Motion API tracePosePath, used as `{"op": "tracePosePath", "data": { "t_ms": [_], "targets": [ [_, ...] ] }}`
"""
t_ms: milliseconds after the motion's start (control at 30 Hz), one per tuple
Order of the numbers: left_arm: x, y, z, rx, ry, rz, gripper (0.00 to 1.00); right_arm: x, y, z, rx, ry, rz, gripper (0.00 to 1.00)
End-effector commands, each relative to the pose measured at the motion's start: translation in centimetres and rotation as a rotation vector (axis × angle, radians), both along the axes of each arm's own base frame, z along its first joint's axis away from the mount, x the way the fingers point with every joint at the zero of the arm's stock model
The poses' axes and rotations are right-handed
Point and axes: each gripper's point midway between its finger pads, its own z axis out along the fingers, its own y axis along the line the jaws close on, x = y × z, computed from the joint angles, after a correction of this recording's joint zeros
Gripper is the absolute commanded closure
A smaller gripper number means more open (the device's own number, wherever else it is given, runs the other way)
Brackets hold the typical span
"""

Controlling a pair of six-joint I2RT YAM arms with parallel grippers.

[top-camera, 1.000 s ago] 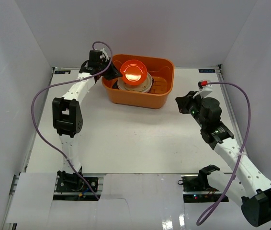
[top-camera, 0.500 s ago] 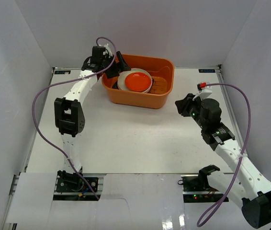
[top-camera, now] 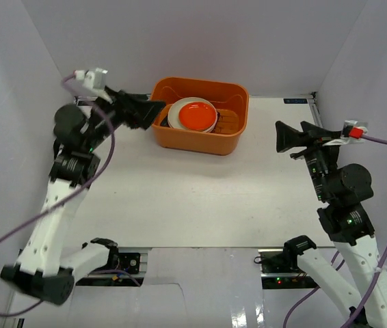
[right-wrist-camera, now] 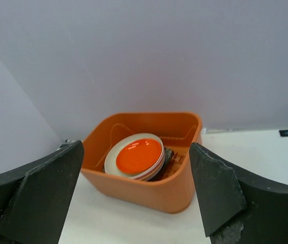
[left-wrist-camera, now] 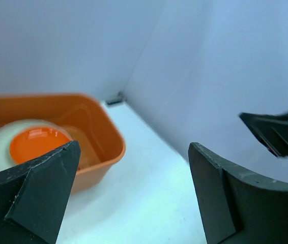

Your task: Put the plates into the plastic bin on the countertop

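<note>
left gripper (top-camera: pixel 151 113) jaws spread wide, nothing between them. It hangs just off the left end of the plastic bin (top-camera: pixel 197 142), pointing at it. right gripper (top-camera: pixel 284 137) likewise wide and empty, well apart on the bin's right side, aimed at it. plates (top-camera: pixel 195 115) sit stacked inside the bin's left half, orange-red on top – bin stands at the far side of the countertop (top-camera: pixel 193 198).

the orange bin (right-wrist-camera: pixel 149 192) is looking like smooth, slightly glossy plastic; the orange-red plate (right-wrist-camera: pixel 139 155) is shining like glaze; the white countertop (top-camera: pixel 193 198) is looking smooth and matt.
</note>
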Motion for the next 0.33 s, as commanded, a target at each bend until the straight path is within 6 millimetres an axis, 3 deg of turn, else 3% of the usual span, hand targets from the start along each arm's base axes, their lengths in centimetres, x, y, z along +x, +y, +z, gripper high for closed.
{"op": "tracePosePath", "data": {
  "t_ms": [0, 67, 167, 300],
  "targets": [
    [-5.9, 1.4, 3.8, -0.016, -0.296, -0.009, 0.02, -1.3, -2.9, 3.8, 0.031, -0.097, -0.121, 0.1],
    [-8.6, 2.6, 3.9, 0.001, -0.34, 0.019, 0.02, -1.5, -3.3, 3.4, 0.031, -0.097, -0.139, 0.1],
    [-10.2, 3.7, 2.1, 0.032, -0.345, 0.062, 0.02, -1.6, -3.2, 2.2, 0.015, -0.095, -0.133, 0.1],
    [-8.9, 3.8, -2.1, 0.098, -0.209, 0.076, 0.02, -1.1, -3.1, 1.7, -0.01, -0.076, -0.137, 0.1]
  ]
}}
